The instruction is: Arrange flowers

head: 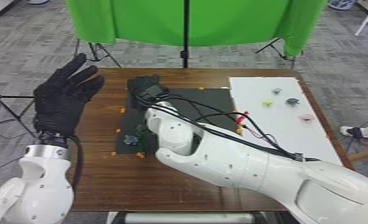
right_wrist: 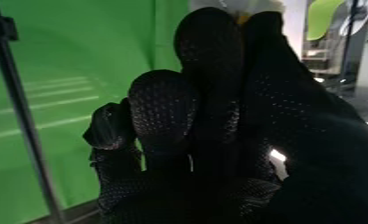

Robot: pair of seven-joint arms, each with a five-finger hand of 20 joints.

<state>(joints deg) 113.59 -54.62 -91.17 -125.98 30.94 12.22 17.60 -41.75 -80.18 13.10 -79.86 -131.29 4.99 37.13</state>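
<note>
With the right hand (head: 148, 86) over the far left part of the dark mat (head: 214, 97), pinches a pale, flower-like piece (right_wrist: 237, 6) with a yellow spot between finger and thumb. Holds the left hand (head: 60, 100) raised at the left side of the brown table (head: 109, 182), fingers loosely straight and apart. Has a grey-blue flower (head: 131, 140) lying near the mat's near left corner, and on the white board (head: 291, 142), well apart from one another, a yellow-green piece (head: 267, 103) and a pink piece (head: 307, 117).
</note>
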